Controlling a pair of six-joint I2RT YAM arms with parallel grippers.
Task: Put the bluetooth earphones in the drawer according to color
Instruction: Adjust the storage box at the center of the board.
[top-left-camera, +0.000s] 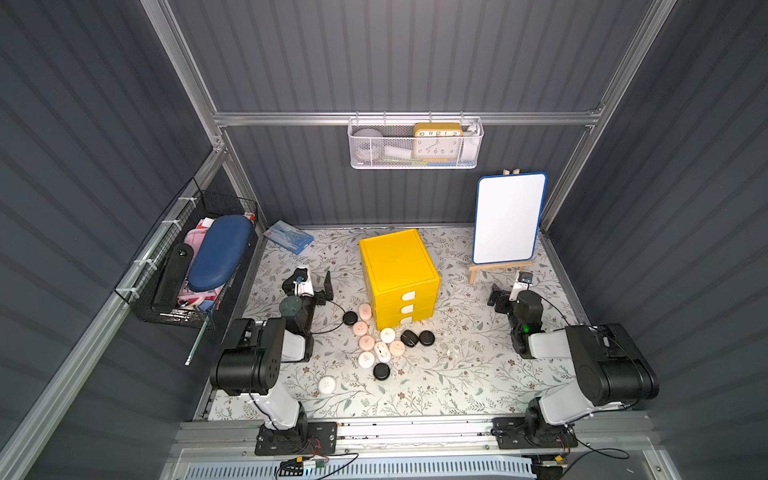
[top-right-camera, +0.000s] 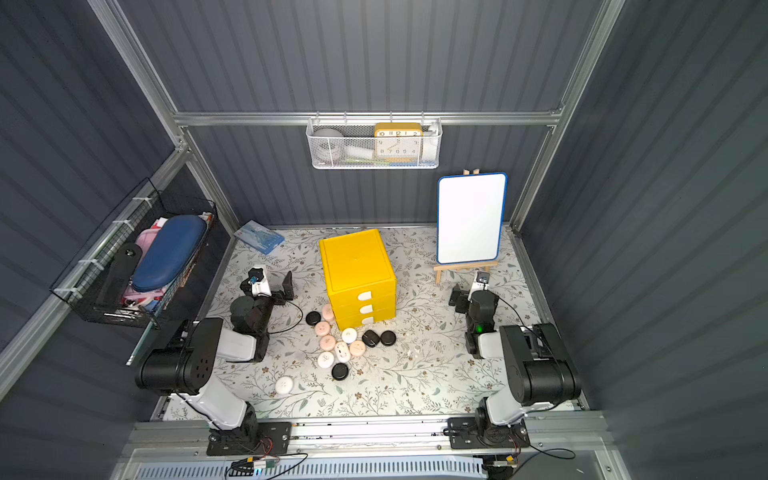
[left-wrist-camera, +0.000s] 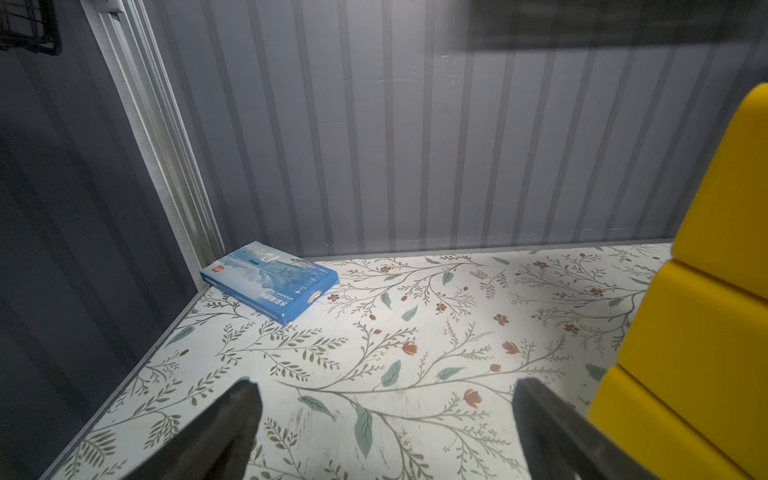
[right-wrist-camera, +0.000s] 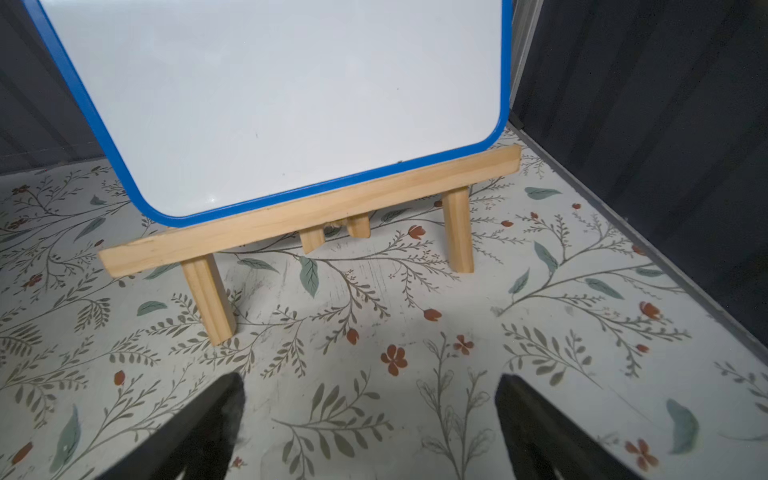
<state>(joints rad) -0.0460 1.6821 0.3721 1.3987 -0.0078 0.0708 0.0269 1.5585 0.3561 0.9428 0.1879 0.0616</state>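
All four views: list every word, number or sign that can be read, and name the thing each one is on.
"10 11 12 1 2": top of the clock face, in the wire basket.
"8 7 6 5 4": its lower edge.
Blue box: white characters and red logo, too blurred to read.
Whiteboard: blank.
Earphone cases: marks too small to read.

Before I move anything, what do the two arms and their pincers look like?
Both arms, left arm and right arm, pair bulky black joint housings with pale grey link shells, and thin black cables loop along them. A green light glows on the right one. The left pincer and right pincer each have two flat, tapering matt black fingers.
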